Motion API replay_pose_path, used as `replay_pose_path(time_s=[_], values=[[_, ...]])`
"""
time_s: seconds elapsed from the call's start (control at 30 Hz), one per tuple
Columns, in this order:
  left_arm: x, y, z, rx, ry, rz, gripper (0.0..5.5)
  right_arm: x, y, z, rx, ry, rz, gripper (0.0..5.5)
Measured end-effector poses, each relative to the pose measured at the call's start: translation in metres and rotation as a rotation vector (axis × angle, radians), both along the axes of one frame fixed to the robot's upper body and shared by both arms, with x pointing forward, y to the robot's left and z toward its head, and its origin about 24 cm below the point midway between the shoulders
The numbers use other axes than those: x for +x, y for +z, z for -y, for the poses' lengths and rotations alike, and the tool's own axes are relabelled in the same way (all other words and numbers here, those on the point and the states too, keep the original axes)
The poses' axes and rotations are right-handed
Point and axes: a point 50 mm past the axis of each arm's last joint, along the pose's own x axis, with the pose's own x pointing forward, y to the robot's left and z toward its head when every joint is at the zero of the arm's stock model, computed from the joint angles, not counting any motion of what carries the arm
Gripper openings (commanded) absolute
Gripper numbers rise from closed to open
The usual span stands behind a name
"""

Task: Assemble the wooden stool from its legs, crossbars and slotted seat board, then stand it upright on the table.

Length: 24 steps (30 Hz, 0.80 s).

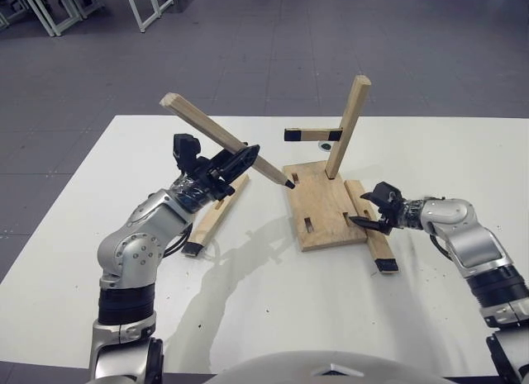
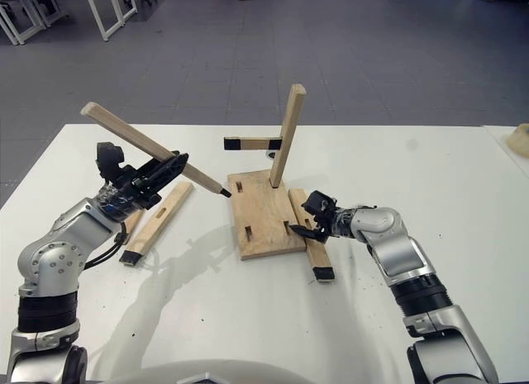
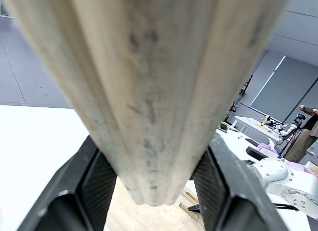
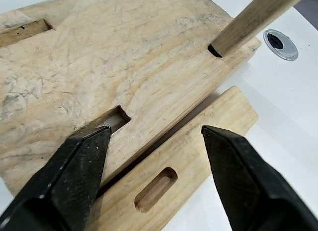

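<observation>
The left gripper [image 1: 242, 159] is clamped tight on a leg [image 1: 202, 126]. It holds it slantwise over the table [image 1: 264, 318], black tip down and hanging just off the far-left corner of the seat [image 1: 322, 204]. The seat lies flat mid-table with its slots up. A standing leg [image 1: 347, 124] sits in the far-right slot, leaning a little, with a side bar [image 1: 312, 135] jutting off it to the left. The right gripper [image 1: 370, 209] is partly open with nothing in it. It is poised low over the seat's right edge and the right bar [image 1: 382, 250], which lies tucked against that edge. A left bar [image 1: 216, 217] lies flat by the left arm.

What worries me is the angle. The held leg is far from vertical, so if it is pushed down like this, I'd expect the tip to skid across the wood or jam in the mouth of the slot. Nothing pins the seat, so a sideways shove could slide it. That would jolt the standing leg, which looks only loosely seated and might tip out. The side bar reaches towards the empty slot, and the incoming leg could knock it. If the right gripper closes where it is, it may nip seat and bar together rather than one.
</observation>
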Motion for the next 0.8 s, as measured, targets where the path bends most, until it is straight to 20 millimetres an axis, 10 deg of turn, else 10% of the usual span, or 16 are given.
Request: replay_pose_path(time_s=[0.3, 0.8], values=[[0.001, -0.011, 0.002, 0.135, -0.049, 0.003, 2.04, -0.009, 0.017, -0.031, -0.510, 0.590, 0.347, 3.37], [-0.007, -0.040, 0.010, 0.169, -0.264, 0.100, 2.04, -0.052, 0.014, 0.006, -0.455, 1.234, 0.602, 3.37]])
